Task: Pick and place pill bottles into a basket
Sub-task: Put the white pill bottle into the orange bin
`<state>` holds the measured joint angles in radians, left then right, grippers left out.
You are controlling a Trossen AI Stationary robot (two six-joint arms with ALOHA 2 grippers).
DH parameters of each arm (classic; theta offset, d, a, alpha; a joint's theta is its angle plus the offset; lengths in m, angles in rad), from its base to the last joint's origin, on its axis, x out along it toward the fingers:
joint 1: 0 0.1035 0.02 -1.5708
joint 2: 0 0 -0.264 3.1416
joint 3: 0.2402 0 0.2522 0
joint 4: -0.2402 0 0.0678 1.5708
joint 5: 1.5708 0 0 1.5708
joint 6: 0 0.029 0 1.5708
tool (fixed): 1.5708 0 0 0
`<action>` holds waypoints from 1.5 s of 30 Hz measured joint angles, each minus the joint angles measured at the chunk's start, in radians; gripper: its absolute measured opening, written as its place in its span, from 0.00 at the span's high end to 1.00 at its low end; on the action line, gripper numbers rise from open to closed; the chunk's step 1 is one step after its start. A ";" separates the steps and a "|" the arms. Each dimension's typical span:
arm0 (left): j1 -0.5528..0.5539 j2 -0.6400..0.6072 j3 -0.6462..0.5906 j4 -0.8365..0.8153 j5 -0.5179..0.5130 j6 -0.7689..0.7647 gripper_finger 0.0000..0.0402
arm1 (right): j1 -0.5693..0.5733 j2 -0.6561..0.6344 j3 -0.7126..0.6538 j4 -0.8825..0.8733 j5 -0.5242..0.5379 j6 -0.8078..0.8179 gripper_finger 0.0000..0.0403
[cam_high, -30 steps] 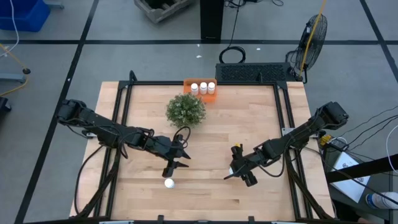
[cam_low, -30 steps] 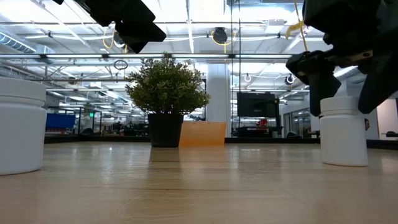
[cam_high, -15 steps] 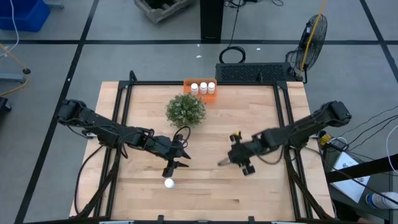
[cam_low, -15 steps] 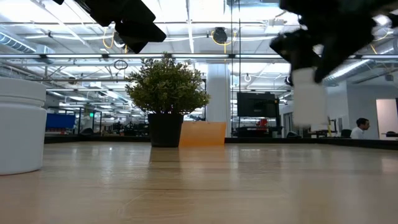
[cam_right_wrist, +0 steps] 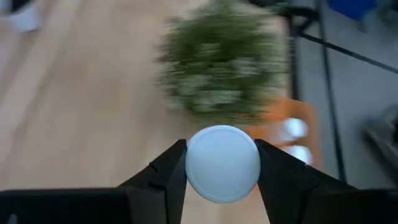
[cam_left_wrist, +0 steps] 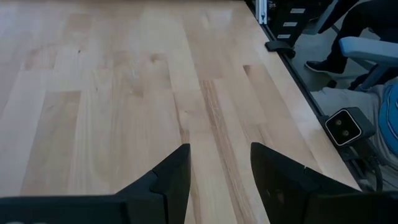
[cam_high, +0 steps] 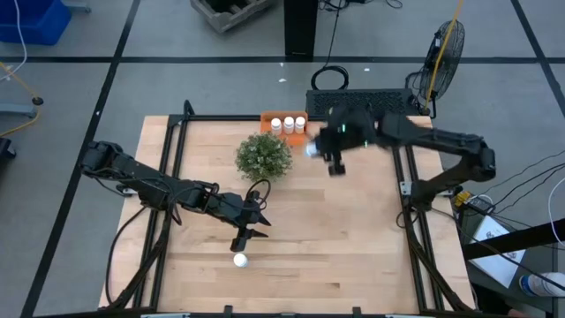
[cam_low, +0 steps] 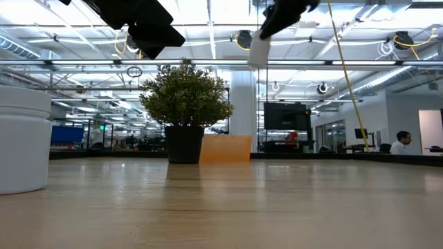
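My right gripper (cam_high: 316,150) is shut on a white pill bottle (cam_right_wrist: 222,163), high above the table, just right of the green potted plant (cam_high: 263,155) and near the orange basket (cam_high: 284,130). The basket stands at the far edge with three white bottles in it. One more bottle (cam_high: 239,260) stands on its base near the table's front edge; it also shows large at the left in the low view (cam_low: 21,142). My left gripper (cam_high: 250,228) hangs open and empty just beyond that bottle. My right gripper pinches the bottle by its two opposite sides (cam_right_wrist: 189,167) between its two fingers, at cap height. The fingers (cam_right_wrist: 166,173) slant down at it from the table's right side. The bottle (cam_low: 259,50) hangs below the fingers, slightly tilted, lifted far clear of the table.
The plant (cam_low: 185,104) stands between the middle of the table and the basket (cam_low: 226,149). A black frame (cam_high: 402,168) runs along the table's sides. A person (cam_low: 399,142) sits in the room behind. Bare wood lies in the table's right half.
My right gripper has lifted its bottle off the table at the right front and carried it up, toward the far edge and leftward, to a place beside the plant near the basket. The bottle has stayed in the shut fingers.
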<state>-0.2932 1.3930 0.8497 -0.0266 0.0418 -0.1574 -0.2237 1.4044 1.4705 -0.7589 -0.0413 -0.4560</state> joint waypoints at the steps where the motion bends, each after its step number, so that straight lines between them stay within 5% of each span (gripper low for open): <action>1: 0.000 0.000 0.000 0.000 0.000 0.000 0.57 | -0.039 0.007 0.020 0.002 -0.012 -0.014 0.63; 18: 0.000 0.000 0.000 -0.022 0.000 -0.004 0.57 | -0.413 0.421 0.358 -0.032 -0.199 -0.164 0.63; 31: 0.000 0.000 0.000 -0.032 0.000 -0.005 0.57 | -0.438 0.599 0.388 -0.027 -0.252 -0.185 0.63; 45: -0.018 0.000 0.000 -0.054 0.001 -0.007 0.57 | -0.464 0.623 0.296 0.061 -0.303 -0.159 0.63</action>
<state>-0.3110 1.3930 0.8501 -0.0803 0.0429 -0.1646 -0.6878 2.0277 1.7666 -0.6975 -0.3447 -0.6146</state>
